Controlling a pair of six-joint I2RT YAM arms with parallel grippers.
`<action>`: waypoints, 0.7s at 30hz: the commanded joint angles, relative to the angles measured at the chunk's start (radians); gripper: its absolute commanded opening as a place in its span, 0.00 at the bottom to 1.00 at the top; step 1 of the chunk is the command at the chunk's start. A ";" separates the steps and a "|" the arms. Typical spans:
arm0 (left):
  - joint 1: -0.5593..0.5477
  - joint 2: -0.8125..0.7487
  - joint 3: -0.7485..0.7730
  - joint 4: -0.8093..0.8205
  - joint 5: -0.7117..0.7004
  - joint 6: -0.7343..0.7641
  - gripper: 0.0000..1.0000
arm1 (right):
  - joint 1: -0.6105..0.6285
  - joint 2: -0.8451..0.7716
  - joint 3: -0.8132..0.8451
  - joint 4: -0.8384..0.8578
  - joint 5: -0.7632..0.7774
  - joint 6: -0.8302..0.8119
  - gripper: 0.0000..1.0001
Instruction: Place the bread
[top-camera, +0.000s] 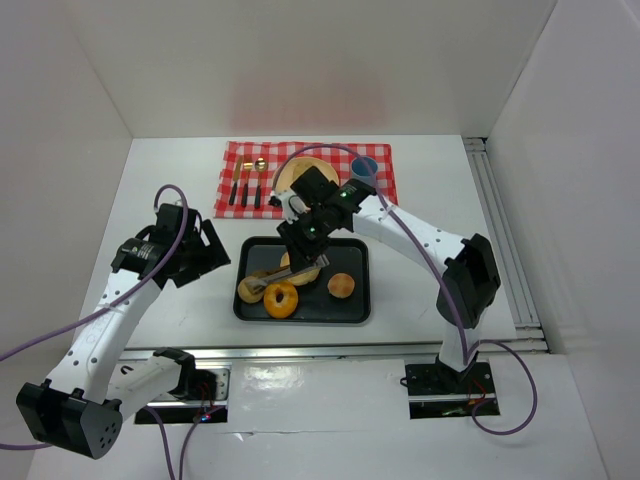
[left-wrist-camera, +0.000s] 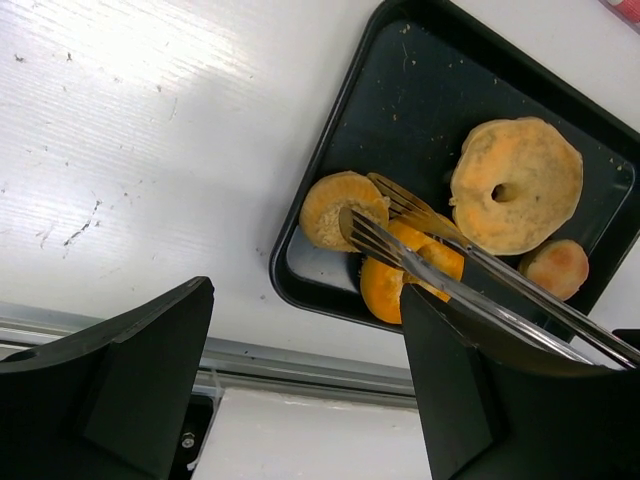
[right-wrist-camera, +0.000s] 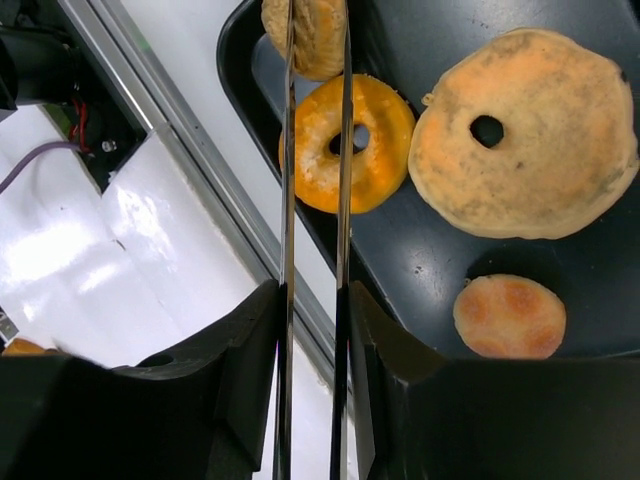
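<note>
A black tray holds several breads: a small bun at its left end, an orange ring donut, a wide flat ring bread and a round roll. My right gripper is shut on metal tongs, pressing their two arms close together. The tong tips lie on either side of the small bun, above the donut. My left gripper hangs open and empty over the table, left of the tray. In its view the tongs cross the bun.
A red checked cloth lies behind the tray with a wooden plate, cutlery and a blue cup. White walls close the table at the back and sides. A metal rail runs along the right.
</note>
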 joint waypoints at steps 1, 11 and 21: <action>0.006 -0.018 0.022 0.023 0.010 0.021 0.88 | -0.002 -0.032 0.072 0.000 0.028 -0.005 0.23; 0.006 0.003 0.043 0.051 0.019 0.011 0.88 | -0.123 -0.149 0.053 0.085 0.138 0.080 0.22; 0.006 0.014 0.043 0.072 0.028 0.002 0.88 | -0.301 -0.161 0.050 0.328 0.353 0.222 0.22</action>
